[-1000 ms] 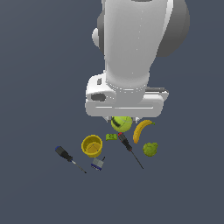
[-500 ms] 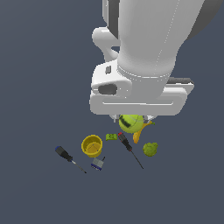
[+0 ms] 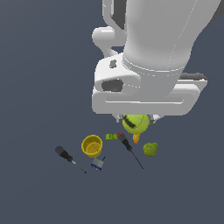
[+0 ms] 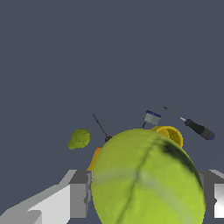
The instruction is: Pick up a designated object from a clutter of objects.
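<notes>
One yellow-green ball point(image 4: 146, 179) with dark curved markings is seen clamped between the two grey fingers point(image 4: 80, 199) of the gripper point(image 3: 136, 119), pressed on both sides. In the exterior view the ball point(image 3: 134, 124) is tucked just under the white hand, above the clutter. Below it the banana point(image 3: 136, 138) is mostly hidden, only its tip showing. Beside that are noted the lumpy green fruit point(image 3: 150, 149), the red-handled screwdriver point(image 3: 129, 148), a small green block point(image 3: 111, 137), the yellow cup point(image 3: 92, 145), the blue-grey padlock-like piece point(image 3: 97, 163) and, apart toward the exterior view's left, the blue-handled screwdriver point(image 3: 68, 158).
</notes>
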Controlling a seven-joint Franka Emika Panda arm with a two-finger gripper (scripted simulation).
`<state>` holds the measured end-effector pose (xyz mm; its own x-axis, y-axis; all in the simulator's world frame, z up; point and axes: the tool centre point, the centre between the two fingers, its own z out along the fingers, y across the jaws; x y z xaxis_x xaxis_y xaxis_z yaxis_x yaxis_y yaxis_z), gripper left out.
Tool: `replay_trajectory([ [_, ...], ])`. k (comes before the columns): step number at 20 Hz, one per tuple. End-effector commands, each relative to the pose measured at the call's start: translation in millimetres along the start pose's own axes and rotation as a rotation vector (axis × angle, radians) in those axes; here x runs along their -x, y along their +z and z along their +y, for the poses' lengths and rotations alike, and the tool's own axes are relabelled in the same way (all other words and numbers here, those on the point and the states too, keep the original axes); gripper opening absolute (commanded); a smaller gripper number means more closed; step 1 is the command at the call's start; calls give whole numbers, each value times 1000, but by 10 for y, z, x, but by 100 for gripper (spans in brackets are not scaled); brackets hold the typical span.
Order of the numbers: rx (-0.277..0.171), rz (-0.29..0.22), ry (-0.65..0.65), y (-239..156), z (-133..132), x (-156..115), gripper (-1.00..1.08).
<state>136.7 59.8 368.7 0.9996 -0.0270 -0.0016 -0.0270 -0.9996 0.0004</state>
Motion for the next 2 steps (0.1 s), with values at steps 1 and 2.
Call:
replay_trajectory([
  [1,0,2,0,-21,-5,-11,-100],
  [2,0,2,0,-21,-5,-12,-100],
])
